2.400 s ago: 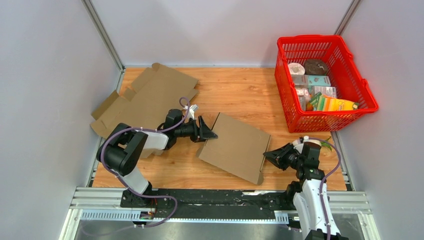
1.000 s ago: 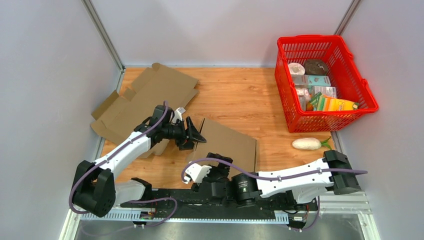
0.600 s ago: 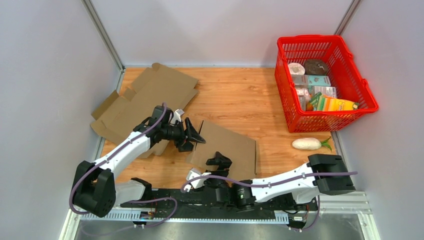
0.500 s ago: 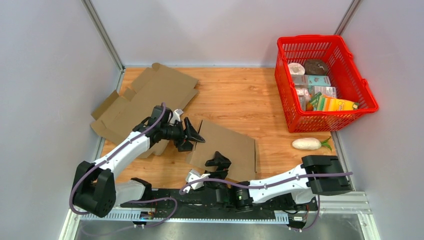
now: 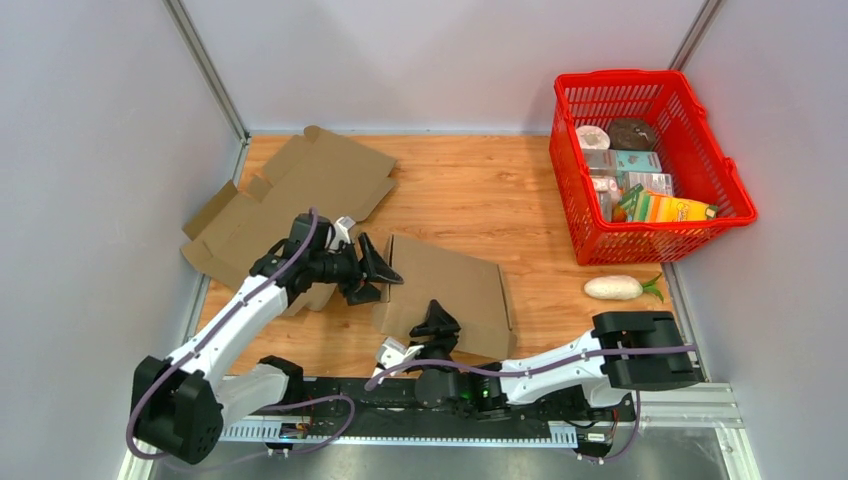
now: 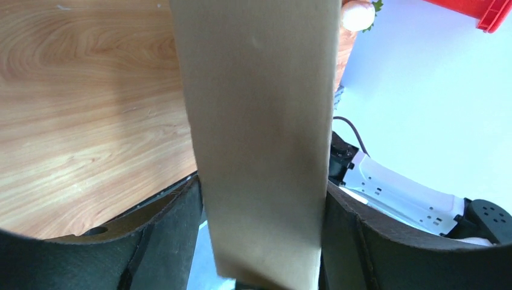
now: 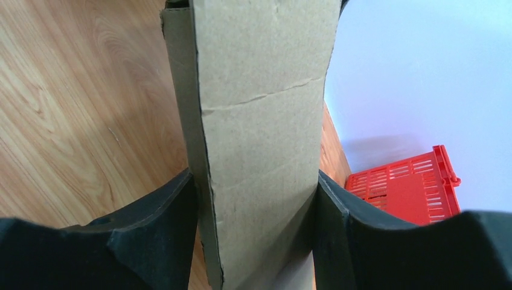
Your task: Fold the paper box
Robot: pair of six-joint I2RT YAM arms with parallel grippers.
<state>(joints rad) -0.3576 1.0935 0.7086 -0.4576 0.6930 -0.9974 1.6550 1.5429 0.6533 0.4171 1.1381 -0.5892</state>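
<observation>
Brown cardboard box (image 5: pixel 450 285), red mesh basket (image 5: pixel 616 76), light woodgrain table (image 5: pixel 480 190).

The left arm (image 5: pixel 240 312) and right arm (image 5: pixel 560 360) have white shells, black joints and a purple cable (image 5: pixel 640 349) each. The left gripper (image 5: pixel 383 284) and right gripper (image 5: pixel 441 316) are matte black with broad fingers. Black bases (image 5: pixel 272 378) line the table's (image 5: pixel 470 190) near edge.

Two cardboard boxes (image 5: pixel 450 290) (image 5: pixel 300 190), one basket (image 5: pixel 650 243), one radish (image 5: pixel 613 288)
</observation>
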